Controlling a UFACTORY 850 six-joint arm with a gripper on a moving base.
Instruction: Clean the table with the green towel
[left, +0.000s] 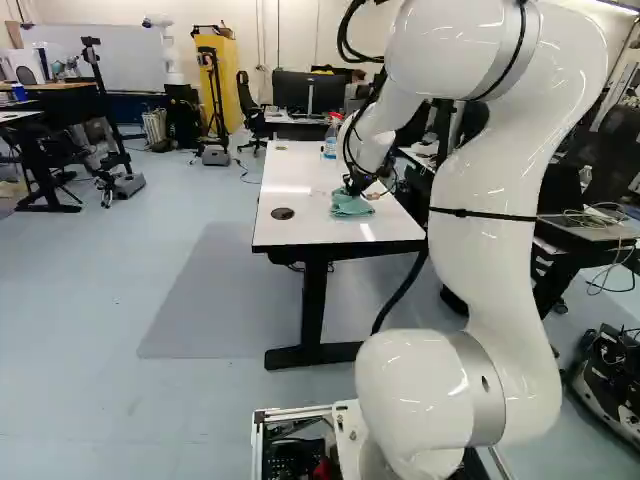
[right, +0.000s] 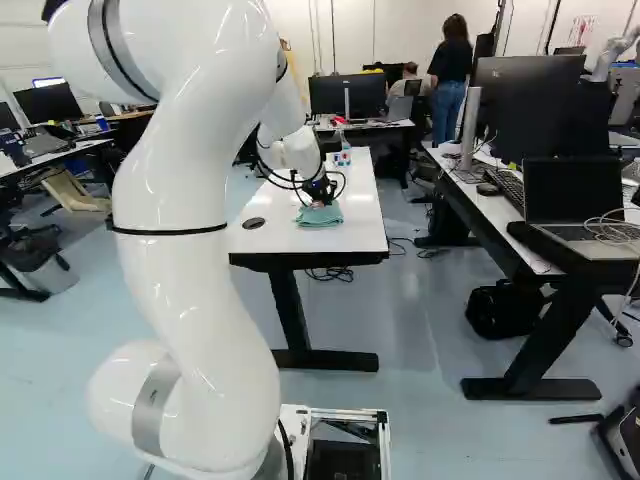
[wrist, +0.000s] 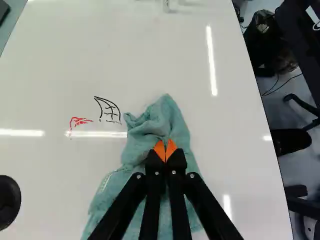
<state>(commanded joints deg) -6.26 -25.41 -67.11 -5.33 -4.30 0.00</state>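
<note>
The white arm (left: 490, 230) reaches out over the long white table (left: 285, 180), its far end low over the top. The wiping step looks to be in hand, with the job unfinished. The next move calls for a low, level drag, with light pressure to keep the cloth flat against the surface.

The green towel (wrist: 122, 205) lies crumpled on the tabletop, spreading under the gripper (wrist: 165, 150) and to both sides of it, with a bunched fold just ahead of the tips. The jaws are drawn together and seem to be pinching a bit of the cloth between their orange pads.

A dark round disc (wrist: 9, 202) sits in the table, apart from the towel. On that same side, ahead of the tips, a black drawing (wrist: 109, 110) lies just beside the bunched fold, and a smaller red scribble (wrist: 79, 121) a little farther out; the drag should head there.
</note>
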